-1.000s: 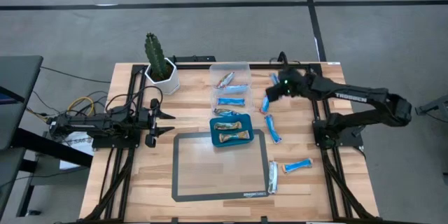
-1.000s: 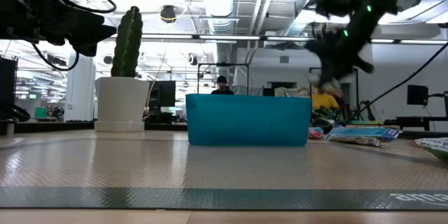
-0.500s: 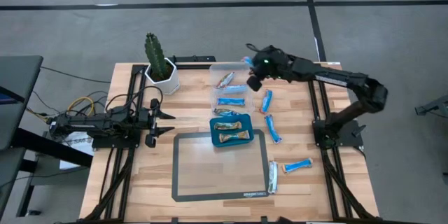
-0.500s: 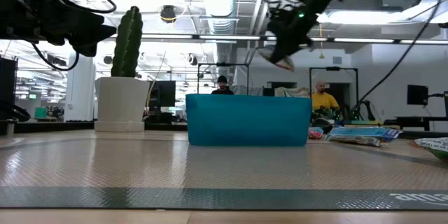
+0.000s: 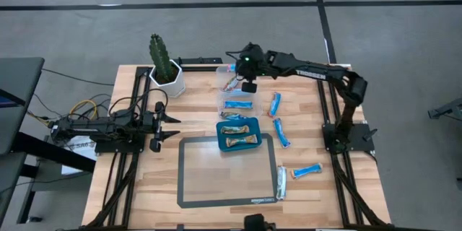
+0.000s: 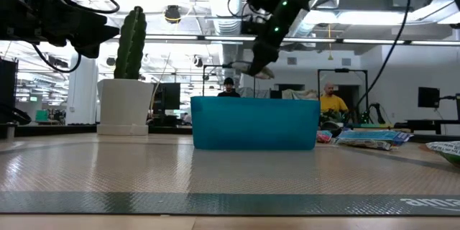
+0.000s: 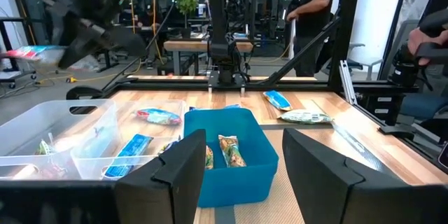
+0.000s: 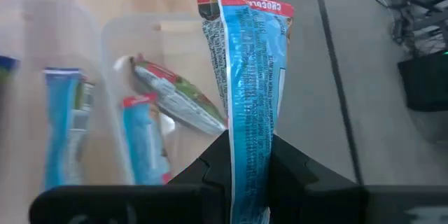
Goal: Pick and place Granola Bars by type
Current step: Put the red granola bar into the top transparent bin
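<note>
My right gripper hangs above the far end of the clear bin, shut on a blue-and-white granola bar. The bin holds a multicoloured bar and blue bars. Two tan bars lie in the teal tray. More blue bars lie flat on the table's right side, with a multicoloured bar near the front. My left gripper waits open at the table's left, holding nothing. My right gripper pinches one end of the blue bar between its two fingers, which press on the wrapper's two long side edges. The fingers slant downward. The bar sticks out past the fingertips along their line, lifted clear above the bin.
A potted cactus stands at the far left corner. A dark-framed mat lies at the table's front centre. People stand in the room beyond the table.
My right gripper has swept toward the table's left along the far edge, rising a little and rolling its wrist. It has stayed shut on the blue bar, which is now over the clear bin.
</note>
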Robot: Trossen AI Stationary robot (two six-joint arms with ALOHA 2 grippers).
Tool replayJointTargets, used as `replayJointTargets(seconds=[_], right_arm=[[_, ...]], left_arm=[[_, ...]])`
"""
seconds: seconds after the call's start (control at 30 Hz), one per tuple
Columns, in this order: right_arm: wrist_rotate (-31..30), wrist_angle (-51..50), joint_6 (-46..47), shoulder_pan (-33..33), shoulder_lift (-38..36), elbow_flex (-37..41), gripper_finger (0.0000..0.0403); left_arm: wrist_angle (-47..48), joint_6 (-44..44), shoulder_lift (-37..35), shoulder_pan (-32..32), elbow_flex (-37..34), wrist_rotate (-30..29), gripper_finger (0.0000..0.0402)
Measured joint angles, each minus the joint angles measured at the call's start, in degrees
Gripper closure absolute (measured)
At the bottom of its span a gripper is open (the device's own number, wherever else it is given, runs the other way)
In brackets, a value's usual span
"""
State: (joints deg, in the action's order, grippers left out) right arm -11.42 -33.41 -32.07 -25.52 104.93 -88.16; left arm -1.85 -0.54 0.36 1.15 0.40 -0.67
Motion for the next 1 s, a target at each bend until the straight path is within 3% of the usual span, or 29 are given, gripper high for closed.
replayJointTargets(seconds=[0.23, 0.57, 1.0], right_arm=[[-5.0, -0.35, -3.53, 0.04, 5.18, -2.54, 0.0349], [-5.59, -0.41, -3.55, -0.15, 6.18, -2.91, 0.0343], [-7.12, -0.49, -0.3, -0.48, 6.16, -2.91, 0.0276]], left_arm=[[0.0, -0.04, 0.01, 0.0, 0.0, -0.02, 0.0219], [0.0, -0.07, 0.02, 0.0, -0.02, -0.04, 0.0219], [-0.02, -0.07, 0.01, 0.0, -0.02, -0.07, 0.0219]])
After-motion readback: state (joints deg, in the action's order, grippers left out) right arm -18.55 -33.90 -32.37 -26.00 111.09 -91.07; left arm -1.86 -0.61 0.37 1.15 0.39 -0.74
